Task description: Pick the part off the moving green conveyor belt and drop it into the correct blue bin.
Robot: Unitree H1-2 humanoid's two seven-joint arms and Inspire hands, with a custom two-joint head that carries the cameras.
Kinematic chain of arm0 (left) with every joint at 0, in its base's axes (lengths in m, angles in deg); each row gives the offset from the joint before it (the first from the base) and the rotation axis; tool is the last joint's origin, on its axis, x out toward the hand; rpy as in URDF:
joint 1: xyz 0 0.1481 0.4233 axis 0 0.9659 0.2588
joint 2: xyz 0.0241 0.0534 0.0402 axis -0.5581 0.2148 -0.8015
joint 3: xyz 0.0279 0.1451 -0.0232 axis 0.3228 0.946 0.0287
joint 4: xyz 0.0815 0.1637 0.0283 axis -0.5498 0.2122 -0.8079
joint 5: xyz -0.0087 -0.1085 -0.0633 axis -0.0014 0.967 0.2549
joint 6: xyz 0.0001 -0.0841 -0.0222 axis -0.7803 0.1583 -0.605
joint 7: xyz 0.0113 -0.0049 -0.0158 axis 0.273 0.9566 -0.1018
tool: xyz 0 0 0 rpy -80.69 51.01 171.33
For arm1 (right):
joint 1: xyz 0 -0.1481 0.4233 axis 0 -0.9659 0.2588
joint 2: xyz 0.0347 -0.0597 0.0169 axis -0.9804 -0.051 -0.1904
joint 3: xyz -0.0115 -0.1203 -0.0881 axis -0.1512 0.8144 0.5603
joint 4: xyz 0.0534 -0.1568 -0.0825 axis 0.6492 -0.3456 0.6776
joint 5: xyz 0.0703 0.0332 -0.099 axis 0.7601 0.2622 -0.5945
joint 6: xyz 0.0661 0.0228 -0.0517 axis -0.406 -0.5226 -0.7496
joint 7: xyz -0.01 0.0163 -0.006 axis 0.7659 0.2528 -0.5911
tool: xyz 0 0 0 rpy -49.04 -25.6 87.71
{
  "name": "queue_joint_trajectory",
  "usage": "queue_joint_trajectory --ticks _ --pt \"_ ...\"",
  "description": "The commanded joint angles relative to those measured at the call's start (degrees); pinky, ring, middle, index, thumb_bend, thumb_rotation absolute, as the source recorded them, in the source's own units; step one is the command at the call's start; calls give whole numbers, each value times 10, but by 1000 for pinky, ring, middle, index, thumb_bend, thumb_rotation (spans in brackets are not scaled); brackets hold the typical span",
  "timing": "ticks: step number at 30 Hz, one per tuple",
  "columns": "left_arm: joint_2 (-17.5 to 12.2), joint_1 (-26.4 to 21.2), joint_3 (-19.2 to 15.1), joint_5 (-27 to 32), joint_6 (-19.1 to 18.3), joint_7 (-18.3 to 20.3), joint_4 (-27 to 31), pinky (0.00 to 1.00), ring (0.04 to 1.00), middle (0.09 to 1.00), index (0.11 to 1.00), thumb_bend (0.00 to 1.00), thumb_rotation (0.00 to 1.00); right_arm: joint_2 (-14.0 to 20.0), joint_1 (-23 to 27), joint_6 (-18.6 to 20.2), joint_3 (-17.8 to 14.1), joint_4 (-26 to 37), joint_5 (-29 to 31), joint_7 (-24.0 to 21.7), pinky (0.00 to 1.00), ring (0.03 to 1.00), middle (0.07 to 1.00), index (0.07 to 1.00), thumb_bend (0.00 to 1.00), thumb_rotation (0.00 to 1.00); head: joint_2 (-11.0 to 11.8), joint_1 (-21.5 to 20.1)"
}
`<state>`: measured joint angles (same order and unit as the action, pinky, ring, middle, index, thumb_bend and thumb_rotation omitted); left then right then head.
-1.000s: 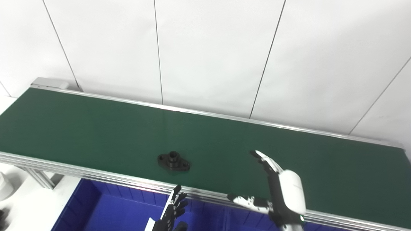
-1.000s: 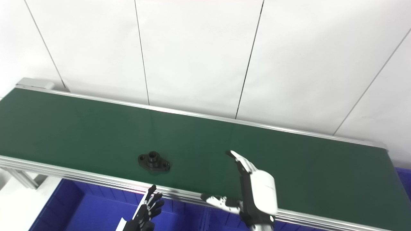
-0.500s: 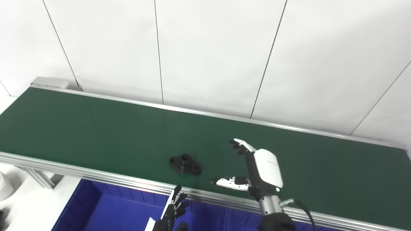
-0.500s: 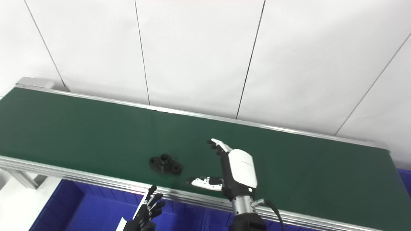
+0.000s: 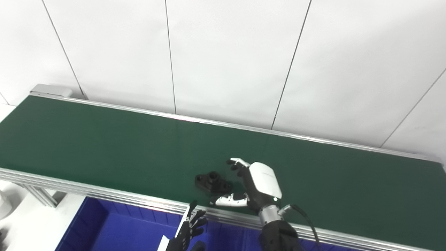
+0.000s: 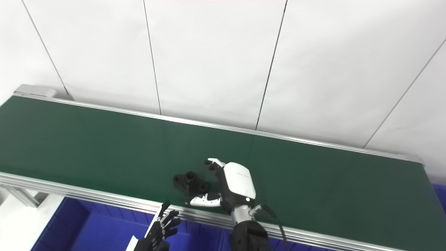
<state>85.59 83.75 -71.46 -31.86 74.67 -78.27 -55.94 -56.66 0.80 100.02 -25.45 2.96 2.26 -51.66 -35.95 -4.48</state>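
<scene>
Nearest, left hand low over the blue bin, fingers spread, holding nothing. Beyond the aluminium rail, right hand open on the green conveyor belt, thumb and fingers bracketing the black flanged part, not yet clamped. Farther, bare belt up to the white wall.

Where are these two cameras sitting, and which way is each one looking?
Left eye view: on the robot's head, looking down at the green belt; shows the right hand by the black part and the left hand over the blue bin.
Right eye view: beside it, facing the same way; same hands, everything sits a little further left.
Shared: belt, part, bin, white wall.
</scene>
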Motion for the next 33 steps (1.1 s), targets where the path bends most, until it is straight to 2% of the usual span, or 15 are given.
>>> queue_joint_trajectory --ticks 1,5,8,11,12,13,14,15,16,19,25,33 --pt "37 10 30 -4 22 -8 18 833 872 920 1000 653 960 -10 24 5 12 -7 -10 19 702 679 734 781 936 389 -1 1" --pt "38 14 33 -4 15 -9 25 828 868 917 1000 680 969 -11 26 -7 33 -49 -16 45 696 672 719 769 932 410 -3 6" --pt "38 16 34 -3 14 -8 28 826 867 915 1000 678 970 -12 25 -5 46 -83 -14 61 653 650 696 737 920 349 -5 7" --pt "39 19 35 -2 13 -8 31 827 866 916 1000 664 957 -10 26 -11 60 -116 -15 82 520 554 622 679 884 296 -8 7" --pt "40 20 36 -1 12 -8 32 825 863 911 1000 663 948 -9 26 -14 64 -128 -15 93 430 474 539 610 841 226 -8 7" --pt "40 20 36 -2 13 -9 32 825 862 909 1000 662 945 -8 26 -20 68 -144 -14 108 400 447 511 586 827 201 -8 7" --pt "40 21 36 -3 13 -9 33 822 860 908 1000 653 945 -7 25 -24 72 -156 -14 120 330 381 452 537 678 168 -8 6" --pt "40 22 36 -3 12 -9 34 820 859 906 1000 642 944 -4 25 -23 76 -163 -14 124 263 321 394 502 572 140 -8 6" --pt "40 23 36 -3 11 -8 36 820 859 906 1000 636 944 -1 25 -18 80 -167 -16 124 253 316 388 500 542 86 -8 5" --pt "40 24 36 -3 9 -8 39 820 859 906 1000 637 945 7 25 6 87 -168 -11 106 249 319 395 505 525 14 -11 5" --pt "38 24 36 -2 5 -6 43 817 858 905 1000 643 949 18 26 28 87 -168 2 86 317 399 426 518 522 0 -15 2" --pt "35 22 33 -2 8 -6 44 823 858 904 1000 627 958 20 21 37 78 -160 22 85 297 376 419 514 524 0 -18 -7"
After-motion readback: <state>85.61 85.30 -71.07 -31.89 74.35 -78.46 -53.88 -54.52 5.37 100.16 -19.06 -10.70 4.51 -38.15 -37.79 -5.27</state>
